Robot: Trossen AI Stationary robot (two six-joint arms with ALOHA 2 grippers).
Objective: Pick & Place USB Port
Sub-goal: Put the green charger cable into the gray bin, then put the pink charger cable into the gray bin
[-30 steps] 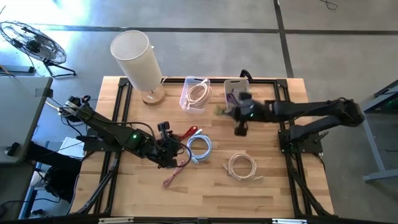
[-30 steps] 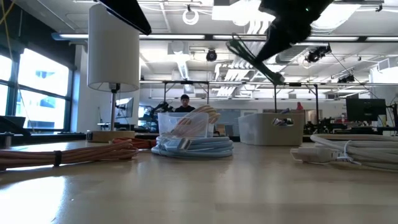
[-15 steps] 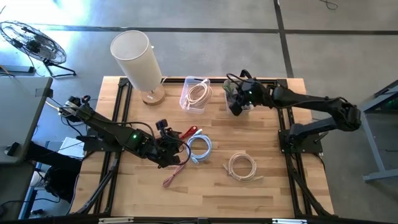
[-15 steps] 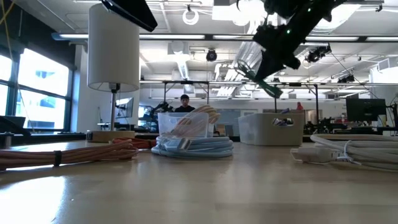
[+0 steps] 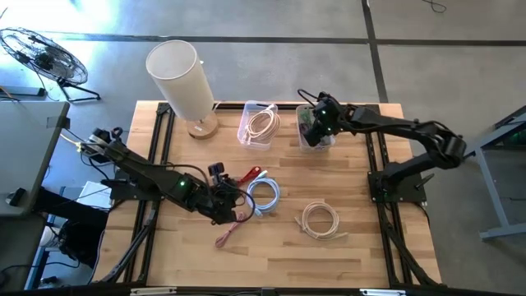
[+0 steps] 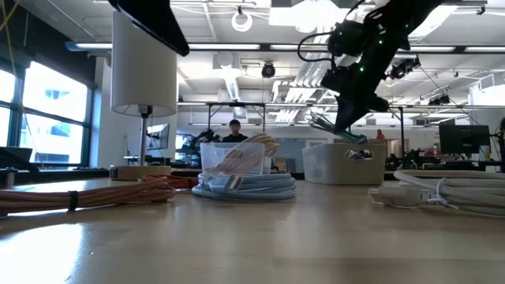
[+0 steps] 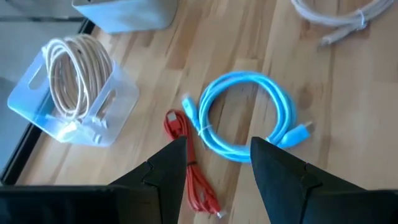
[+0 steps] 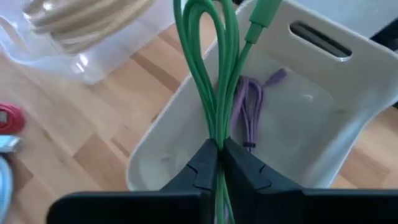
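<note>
A looped green USB cable (image 8: 205, 62) is in my right gripper (image 8: 219, 147), which is shut on it above the white bin (image 5: 316, 131) at the table's far side. A purple cable (image 8: 247, 107) lies on that bin's floor. In the low view the green cable (image 6: 330, 126) hangs just over the bin's rim (image 6: 344, 147). My left gripper (image 7: 217, 140) is open above the table's middle, over a red cable (image 7: 190, 182) and beside a blue coil (image 7: 249, 118); it touches nothing. My right gripper pinches the green cable's bundled strands (image 8: 217, 129) between its two fingers. The fingers slant down from the table's right side. The cable is lifted clear; its loops and green connector (image 8: 265, 12) hang past the fingertips over the white bin.
A clear bin (image 5: 258, 125) with a beige cable stands left of the white bin. A lamp (image 5: 184, 80) rises at the far left corner. A whitish coil (image 5: 319, 220) lies near the table's middle right, and more red cable (image 5: 232, 230) runs toward the near edge.
My right gripper has carried the green cable from over the table's middle toward the far edge, over the white bin, tipping more steeply downward. The cable has come down until its loops hang at the bin's rim. The gripper has stayed shut on it.
</note>
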